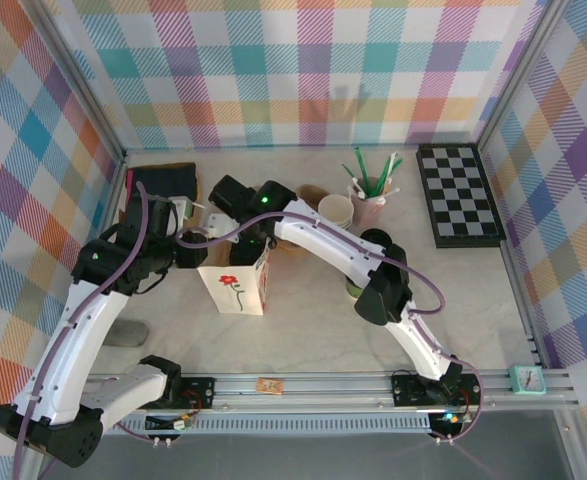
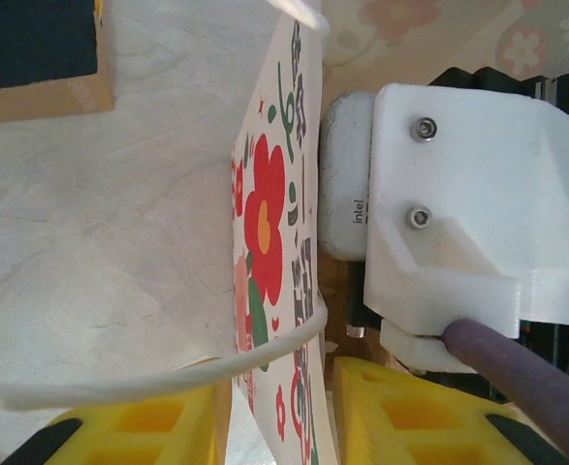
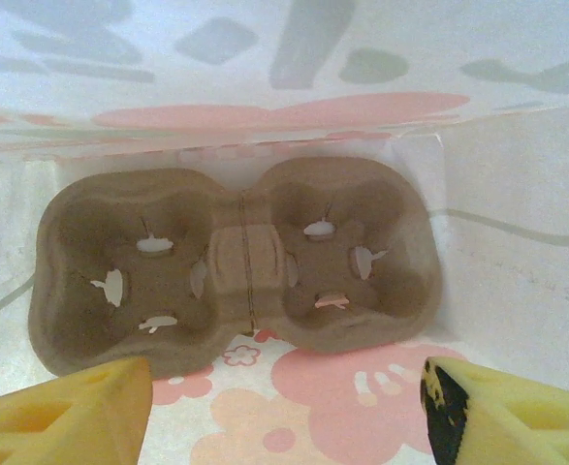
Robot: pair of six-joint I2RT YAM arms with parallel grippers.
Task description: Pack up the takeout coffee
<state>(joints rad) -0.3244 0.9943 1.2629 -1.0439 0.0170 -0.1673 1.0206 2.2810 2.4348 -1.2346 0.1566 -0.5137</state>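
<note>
Top external, pale tabletop (image 1: pixel 313 335), plaid walls (image 1: pixel 303 70), left claw (image 2: pixel 280 426) grips bag (image 1: pixel 235 290), right claw (image 3: pixel 284 407) open

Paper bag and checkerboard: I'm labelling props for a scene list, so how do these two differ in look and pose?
The paper bag stands upright, while the checkerboard lies flat. The paper bag is white with a red flower print; the checkerboard is black-and-white squares in a dark frame. The paper bag holds a cardboard cup tray; the checkerboard carries nothing. Both rest on the table.
</note>
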